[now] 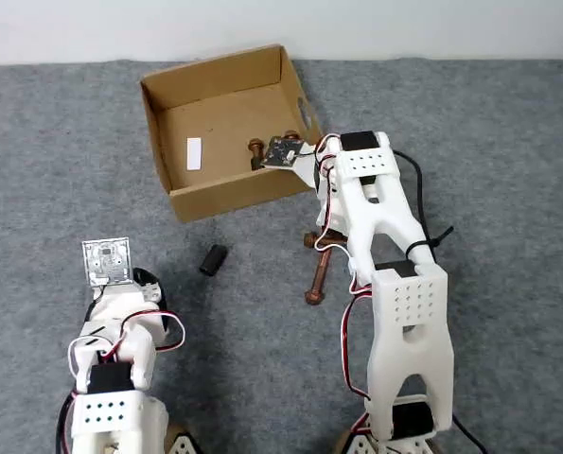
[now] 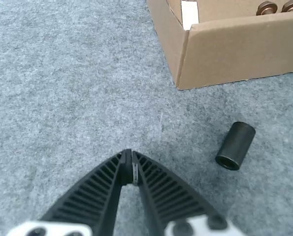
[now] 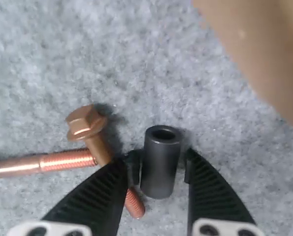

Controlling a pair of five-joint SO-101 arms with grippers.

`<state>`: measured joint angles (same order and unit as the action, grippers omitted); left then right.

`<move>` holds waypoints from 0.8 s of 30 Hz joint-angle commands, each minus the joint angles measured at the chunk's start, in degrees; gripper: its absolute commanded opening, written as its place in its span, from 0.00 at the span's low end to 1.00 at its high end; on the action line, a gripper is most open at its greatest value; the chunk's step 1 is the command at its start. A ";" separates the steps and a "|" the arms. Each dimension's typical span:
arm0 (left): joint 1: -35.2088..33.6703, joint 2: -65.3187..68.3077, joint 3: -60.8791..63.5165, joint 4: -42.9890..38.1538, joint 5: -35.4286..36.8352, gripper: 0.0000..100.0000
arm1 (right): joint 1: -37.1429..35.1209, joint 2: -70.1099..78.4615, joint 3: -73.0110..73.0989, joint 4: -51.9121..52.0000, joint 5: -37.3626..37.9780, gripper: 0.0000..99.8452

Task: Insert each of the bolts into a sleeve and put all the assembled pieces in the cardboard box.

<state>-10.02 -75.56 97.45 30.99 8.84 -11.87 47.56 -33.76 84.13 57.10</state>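
Two bolt heads in cardboard box, white label inside, loose sleeve outside

Black sleeve near cardboard box

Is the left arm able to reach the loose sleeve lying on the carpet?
Likely yes: the sleeve lies on bare carpet just ahead of the left gripper, nothing between; its shut jaws must open first.

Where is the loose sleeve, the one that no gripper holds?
In the high view the loose sleeve lies on the carpet just before the box, ahead and to the right of the left gripper.
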 commanded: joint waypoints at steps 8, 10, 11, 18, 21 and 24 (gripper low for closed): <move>-0.35 -0.62 -0.57 0.26 -0.44 0.00 | 0.31 -1.01 -1.85 1.10 0.35 0.01; -0.35 -0.62 -0.57 0.26 -0.44 0.00 | 0.84 -2.68 -4.13 3.12 0.26 0.01; -0.35 -0.62 -0.57 0.26 -0.44 0.00 | 0.84 -3.56 -5.27 4.35 0.18 0.01; -0.35 -0.62 -0.57 0.26 -0.53 0.00 | 1.10 -11.03 -13.19 18.59 -7.56 0.01; -0.18 -0.62 -0.57 0.26 -0.70 0.00 | 2.77 -15.78 -13.36 18.86 -14.33 0.01; 0.00 -0.62 -0.57 0.09 -0.79 0.00 | 4.09 -20.70 -13.27 18.86 -22.42 0.01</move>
<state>-10.02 -75.56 97.45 30.99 8.48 -9.41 34.55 -44.22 100.31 41.80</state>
